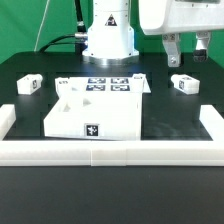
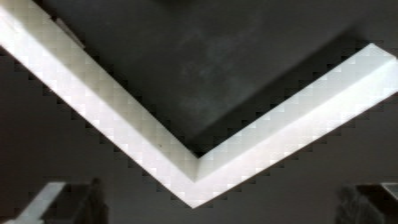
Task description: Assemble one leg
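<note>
Two small white legs with marker tags lie on the black table: one leg [image 1: 185, 84] at the exterior view's right, another leg [image 1: 30, 85] at its left. The large white panel [image 1: 95, 112] lies in the middle. My gripper [image 1: 186, 50] hangs above the white rail's front right corner, well clear of it, with its jaws apart and nothing between them. In the wrist view the gripper [image 2: 212, 206] is open. Only its dark fingertips [image 2: 54, 202] show at the frame's edge, and no leg is in that view.
A long white border rail [image 1: 110, 152] runs along the front and up both sides; one of its corners [image 2: 187, 165] fills the wrist view. The marker board [image 1: 108, 84] lies behind the panel, in front of the robot base [image 1: 107, 35].
</note>
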Robot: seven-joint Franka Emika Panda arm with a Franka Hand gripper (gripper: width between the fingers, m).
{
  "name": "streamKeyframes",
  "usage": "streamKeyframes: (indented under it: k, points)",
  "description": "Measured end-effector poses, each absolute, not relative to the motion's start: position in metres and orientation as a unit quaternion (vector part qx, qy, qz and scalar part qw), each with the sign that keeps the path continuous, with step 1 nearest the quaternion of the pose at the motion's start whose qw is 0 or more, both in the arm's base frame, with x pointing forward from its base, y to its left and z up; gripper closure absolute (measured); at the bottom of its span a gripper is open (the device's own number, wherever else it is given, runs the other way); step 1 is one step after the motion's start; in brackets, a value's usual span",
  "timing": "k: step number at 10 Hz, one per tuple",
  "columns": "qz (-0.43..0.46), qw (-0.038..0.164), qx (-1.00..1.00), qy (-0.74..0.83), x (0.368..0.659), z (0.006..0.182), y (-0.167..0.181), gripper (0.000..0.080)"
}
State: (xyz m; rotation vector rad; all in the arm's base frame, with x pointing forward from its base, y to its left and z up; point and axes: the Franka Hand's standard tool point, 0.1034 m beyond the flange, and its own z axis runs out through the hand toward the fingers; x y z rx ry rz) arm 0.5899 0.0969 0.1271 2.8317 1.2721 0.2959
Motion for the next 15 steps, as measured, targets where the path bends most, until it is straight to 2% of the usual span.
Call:
streamKeyframes:
  k: [6, 9, 11, 15]
  points:
    - [0.095, 0.013, 0.903, 0.419, 0.589, 0.126, 0.096, 0.015]
    - [0.088, 0.024, 0.85, 0.52, 0.57, 0.104, 0.077, 0.015]
    - [0.069, 0.033, 0.824, 0.561, 0.566, 0.101, 0.077, 0.015]
    - [0.07, 0.032, 0.825, 0.559, 0.566, 0.101, 0.076, 0.015]
